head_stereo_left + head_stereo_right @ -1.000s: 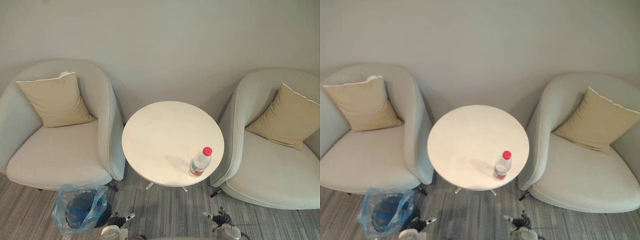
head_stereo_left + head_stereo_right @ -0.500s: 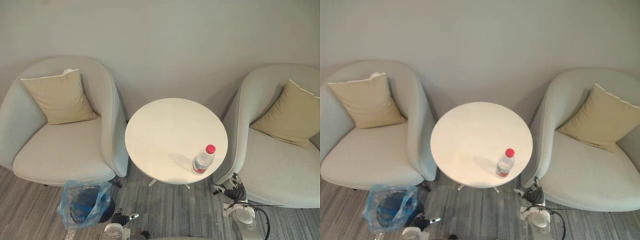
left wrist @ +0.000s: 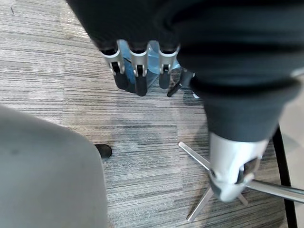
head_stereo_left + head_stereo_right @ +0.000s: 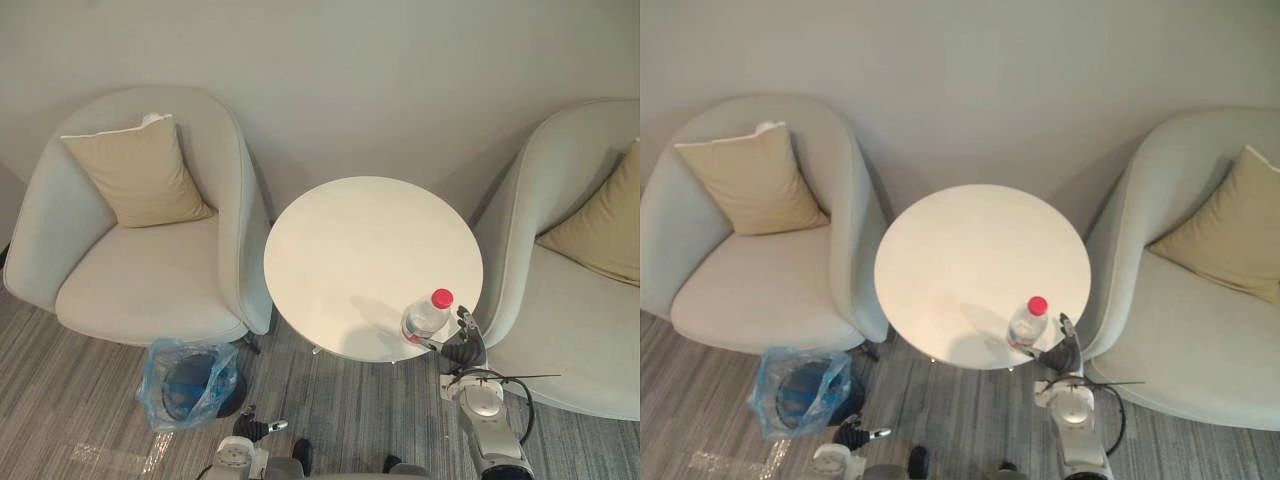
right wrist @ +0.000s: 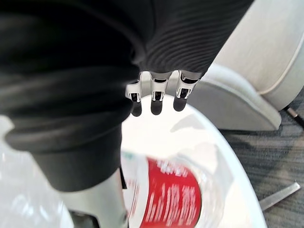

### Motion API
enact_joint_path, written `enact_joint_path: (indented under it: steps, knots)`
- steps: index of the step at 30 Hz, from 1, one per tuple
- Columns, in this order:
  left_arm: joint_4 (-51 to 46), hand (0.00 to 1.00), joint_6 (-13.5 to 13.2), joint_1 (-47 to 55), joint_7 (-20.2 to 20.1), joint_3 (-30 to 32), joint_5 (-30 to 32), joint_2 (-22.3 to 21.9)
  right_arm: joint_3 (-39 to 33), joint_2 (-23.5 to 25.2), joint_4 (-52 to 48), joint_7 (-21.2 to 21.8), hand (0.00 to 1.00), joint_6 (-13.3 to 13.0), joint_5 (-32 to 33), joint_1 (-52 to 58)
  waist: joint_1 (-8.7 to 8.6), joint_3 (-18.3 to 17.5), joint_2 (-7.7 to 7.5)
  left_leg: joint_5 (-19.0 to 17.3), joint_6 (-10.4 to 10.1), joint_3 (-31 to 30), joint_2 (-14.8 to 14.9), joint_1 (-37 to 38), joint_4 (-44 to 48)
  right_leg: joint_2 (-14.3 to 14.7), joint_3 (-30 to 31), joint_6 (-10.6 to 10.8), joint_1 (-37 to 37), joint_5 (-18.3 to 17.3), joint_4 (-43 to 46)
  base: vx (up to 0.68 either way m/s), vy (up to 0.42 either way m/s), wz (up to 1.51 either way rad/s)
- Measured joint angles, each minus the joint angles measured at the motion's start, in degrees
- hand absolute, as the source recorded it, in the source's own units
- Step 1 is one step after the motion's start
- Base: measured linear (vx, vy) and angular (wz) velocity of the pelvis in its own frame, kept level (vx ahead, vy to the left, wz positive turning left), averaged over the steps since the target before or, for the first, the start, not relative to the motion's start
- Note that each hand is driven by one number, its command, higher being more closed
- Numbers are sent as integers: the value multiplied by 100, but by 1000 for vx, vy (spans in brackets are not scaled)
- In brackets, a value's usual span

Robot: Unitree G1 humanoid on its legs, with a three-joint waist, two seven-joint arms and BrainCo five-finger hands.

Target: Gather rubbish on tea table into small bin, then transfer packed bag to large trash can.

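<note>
Reaching for the bottle (image 4: 427,315), not yet gripped
The bottle stands at the near right edge of the table (image 4: 340,250); the right robot hand (image 4: 463,345) is just beside it, fingers apart. Next it should close round the bottle.

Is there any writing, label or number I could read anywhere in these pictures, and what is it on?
Red label on the water bottle, which stands on the round table: white print, too blurred to read.
Nothing else here carries text that I can see.
</note>
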Motion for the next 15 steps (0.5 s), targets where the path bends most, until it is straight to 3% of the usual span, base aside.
enact_joint_path:
  steps: [11, 12, 15]
  knots:
    - [-161, 0, -13, -52, 27, -204, -2, 8, 294, 17, 308, -58, 0, 4, 39, -343, 94, 213, 112, 0, 0, -351, -51, -109, 111, -7, -238, -3, 187, -2, -75, 4, -6, 17]
    - [-163, 0, -13, -55, 28, -206, -4, 3, 336, 16, 314, -60, 100, 4, 39, -354, 94, 221, 130, 1, -1, -399, -59, -158, 139, -9, -273, -3, 176, -2, -76, -28, -2, 16]
    - [-177, 0, -26, -69, 37, -210, -8, -6, 429, 18, 403, -93, 100, 13, 38, -470, 120, 260, 160, 13, -17, -439, -61, -174, 149, -8, -297, -3, 171, -3, -75, -41, -2, 8]
